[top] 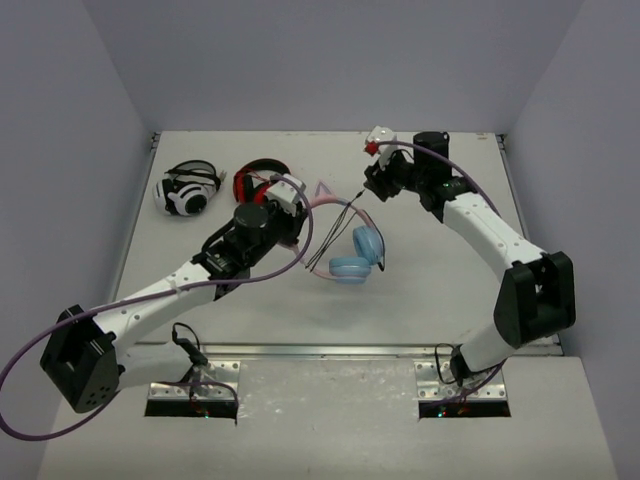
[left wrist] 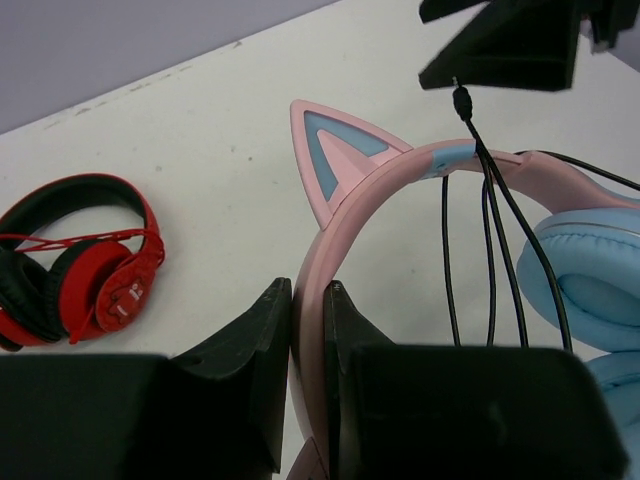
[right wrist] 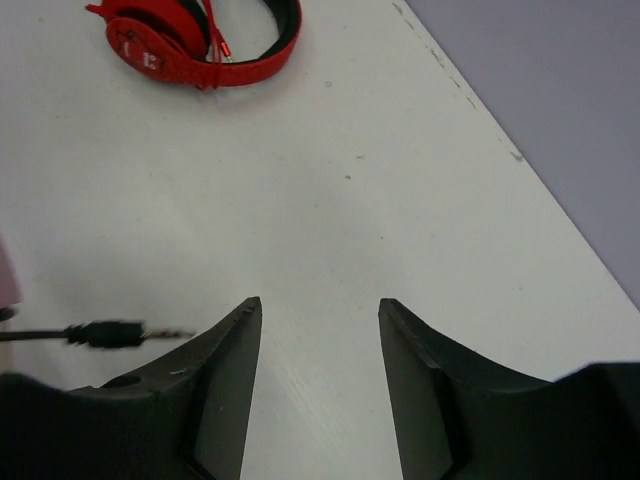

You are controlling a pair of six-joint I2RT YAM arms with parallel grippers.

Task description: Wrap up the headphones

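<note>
A: The table (top: 450, 290) is white and flat, with pale grey walls (top: 330, 60) around it. Where are the headphones (top: 366, 243)?

B: Above the middle of the table, between the two arms. The light blue earcups (top: 349, 269) hang above the surface, and the pink headband (left wrist: 385, 180) rises toward the left arm. One cat ear (left wrist: 335, 160) stands up on it.

A: And the left gripper (left wrist: 308, 300)?

B: Its two fingers are pressed together on the headband and pinch it between them.

A: What about the right gripper (right wrist: 318, 305)?

B: Its fingers are spread, and there is nothing in the gap, only the table below. It is at the far side of the headphones.

A: Where is the cable (left wrist: 490, 250)?

B: The thin black cable hangs in several strands across the headband, beside the earcups. Its plug (right wrist: 105, 333) is just beside one finger of the right gripper, outside the gap. Whether it touches the finger, I cannot tell.

A: Are there other things?

B: Yes. The red-and-black headphones (left wrist: 90, 260) lie on the table to the left, and the white-and-black headphones (top: 188, 190) further left, both apart from the grippers.
</note>
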